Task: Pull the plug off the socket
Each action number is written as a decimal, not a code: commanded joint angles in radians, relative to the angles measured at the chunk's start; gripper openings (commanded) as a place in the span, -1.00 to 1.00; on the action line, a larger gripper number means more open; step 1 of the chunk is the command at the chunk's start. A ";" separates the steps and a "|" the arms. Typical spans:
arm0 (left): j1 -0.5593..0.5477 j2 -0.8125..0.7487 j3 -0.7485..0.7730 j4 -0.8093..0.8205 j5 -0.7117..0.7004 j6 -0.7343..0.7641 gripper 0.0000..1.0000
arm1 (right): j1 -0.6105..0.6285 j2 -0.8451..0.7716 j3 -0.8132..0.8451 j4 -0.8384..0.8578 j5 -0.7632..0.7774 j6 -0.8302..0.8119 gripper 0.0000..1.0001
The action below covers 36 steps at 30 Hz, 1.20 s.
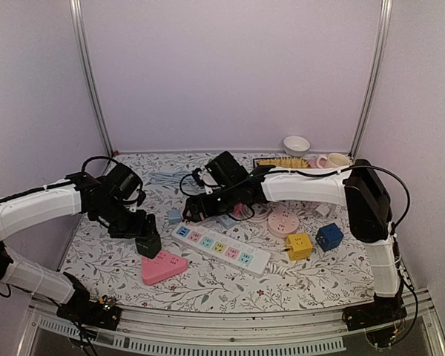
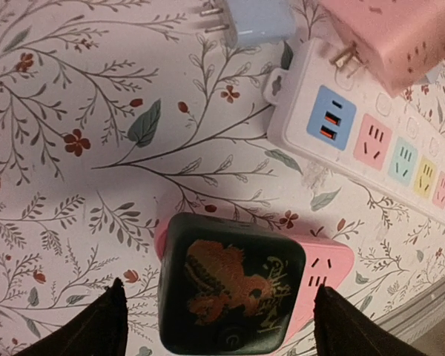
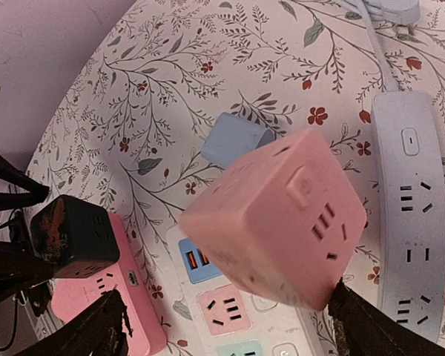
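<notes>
**Pink cube plug** (image 3: 278, 215): prongs bare, off the white power strip (image 2: 386, 148), above that strip's end.
**Right gripper** (image 3: 226, 293): jaws spread wide with the cube between them. The cube is blurred, so contact with the far finger cannot be told.
**Left gripper** (image 2: 219, 297): jaws wide open, one on each side of a black cube adaptor (image 2: 230, 293), touching neither face.
**Black cube adaptor:** seated on a pink triangular socket (image 1: 163, 267).
**Pale blue plug** (image 3: 233, 139): lies loose on the floral bench (image 1: 319, 278), near the strip's end.

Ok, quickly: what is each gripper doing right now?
Left gripper: open around the black cube, not gripping.
Right gripper: open, with the pink cube in the gap, apparently not gripped.
</notes>
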<state>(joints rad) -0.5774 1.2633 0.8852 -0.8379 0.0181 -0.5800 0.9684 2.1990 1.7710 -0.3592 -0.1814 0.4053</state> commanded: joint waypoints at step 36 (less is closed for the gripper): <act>-0.141 0.090 0.194 0.034 0.038 -0.143 -0.75 | 0.265 0.169 -0.170 0.084 -0.083 0.289 -0.94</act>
<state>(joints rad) -0.7658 1.3754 0.9676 -0.8841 -0.0105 -0.7551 1.1995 2.2543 1.6260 -0.1387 -0.3019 0.6586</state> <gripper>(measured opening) 0.589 0.035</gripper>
